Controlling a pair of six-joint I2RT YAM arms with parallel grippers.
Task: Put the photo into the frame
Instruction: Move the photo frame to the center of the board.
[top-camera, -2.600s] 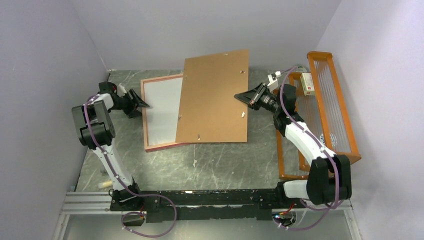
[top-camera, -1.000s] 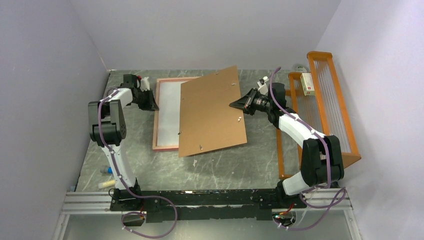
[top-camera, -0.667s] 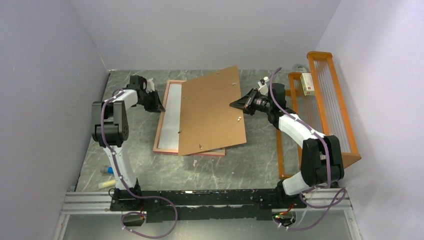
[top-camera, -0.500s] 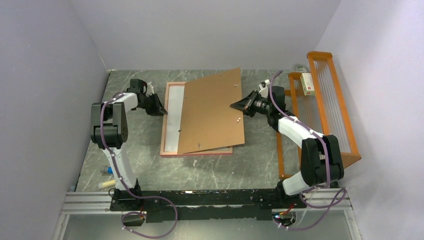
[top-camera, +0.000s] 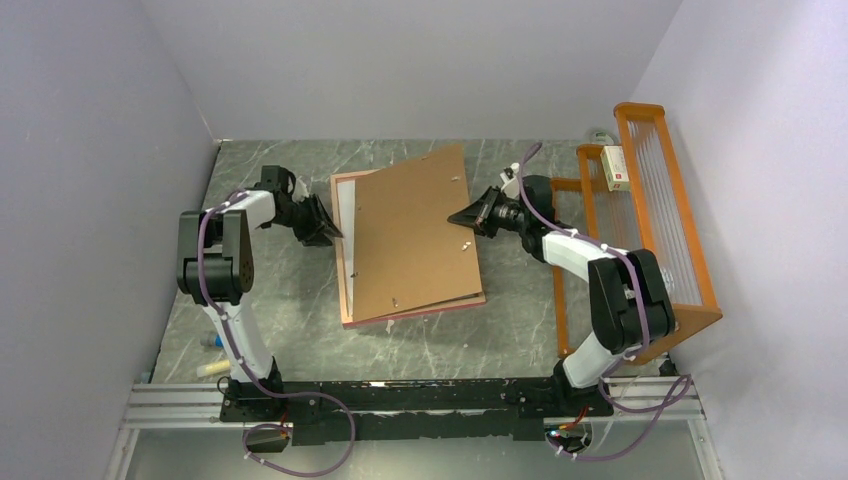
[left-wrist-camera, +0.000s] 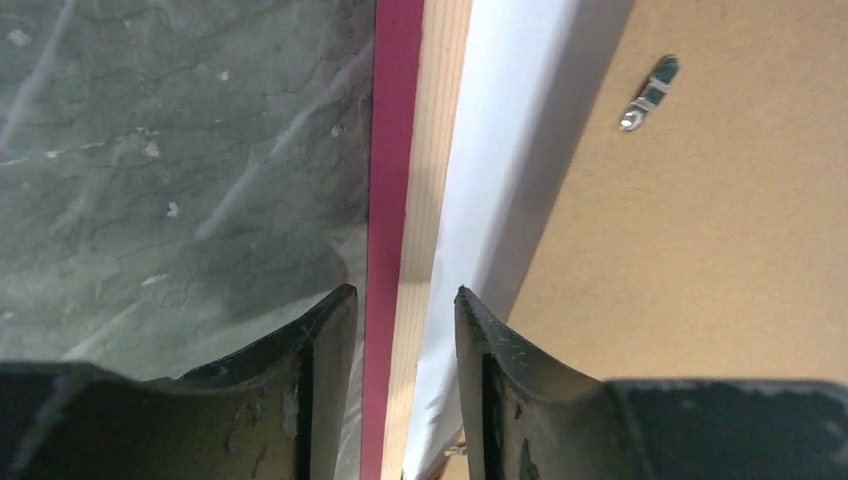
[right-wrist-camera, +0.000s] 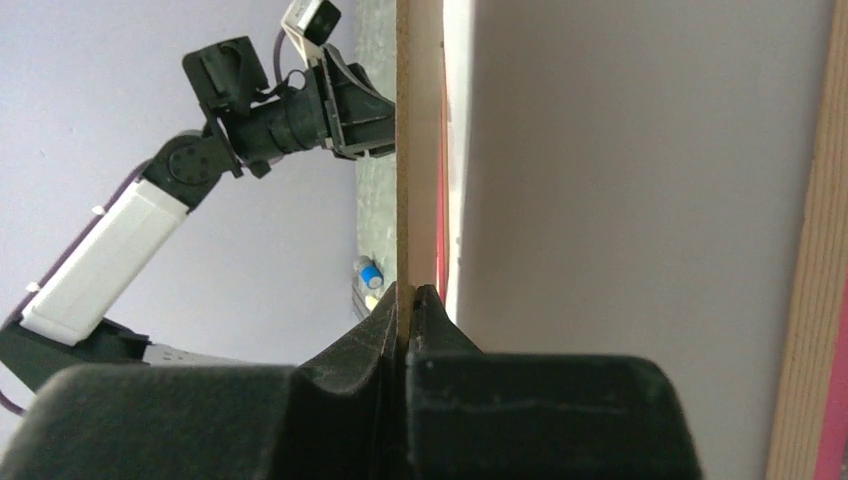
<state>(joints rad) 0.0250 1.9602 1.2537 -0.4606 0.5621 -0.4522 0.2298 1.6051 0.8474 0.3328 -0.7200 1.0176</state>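
The frame (left-wrist-camera: 395, 150) has slid right across the worktop (top-camera: 290, 300) and now lies mostly under the brown backing board (top-camera: 410, 240). The photo (left-wrist-camera: 500, 150) rests in it face down, showing only a narrow white strip. The left hand (left-wrist-camera: 402, 295) stands open astride the frame's left rim. The right hand (right-wrist-camera: 412, 288) is pinched on the board's right edge. The step looks like closing the back: next, the skewed board needs squaring to the recess before it is lowered and released.
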